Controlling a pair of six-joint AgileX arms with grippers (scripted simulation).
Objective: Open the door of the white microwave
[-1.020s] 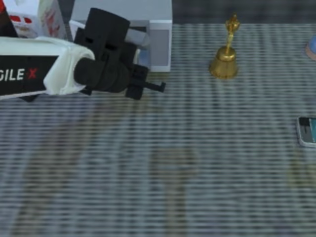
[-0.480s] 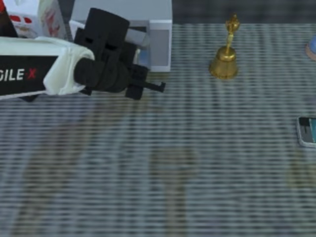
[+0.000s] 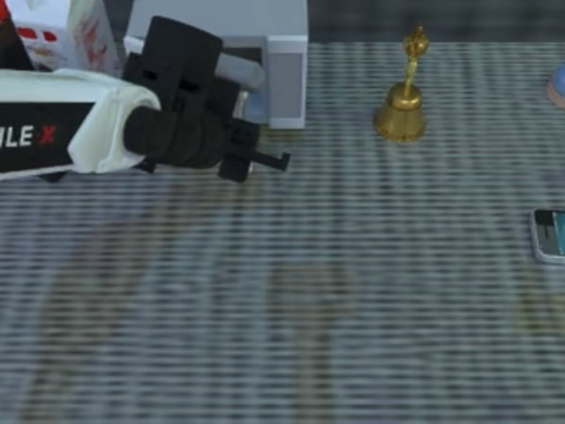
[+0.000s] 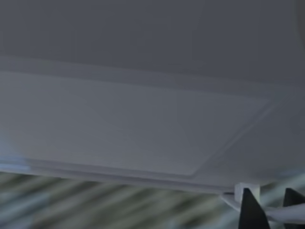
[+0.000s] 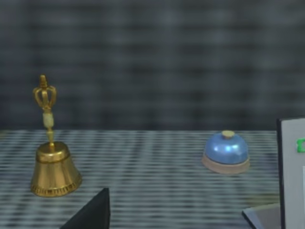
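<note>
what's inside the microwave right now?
Can't tell. In the top view the left hand and arm cover the front of the white microwave; the left wrist view shows only the door panel. The cavity isn't visible.

I work in a rendered tabletop test scene rather than a real room: a woven grey table (image 3: pixel 353 291) carries unrelated props, a white microwave (image 3: pixel 256 35), a gold hand bell (image 3: pixel 402 106), a blue call bell (image 5: pixel 226 152) and a red-printed carton (image 3: pixel 66 31), before a blank dark backdrop.
</note>
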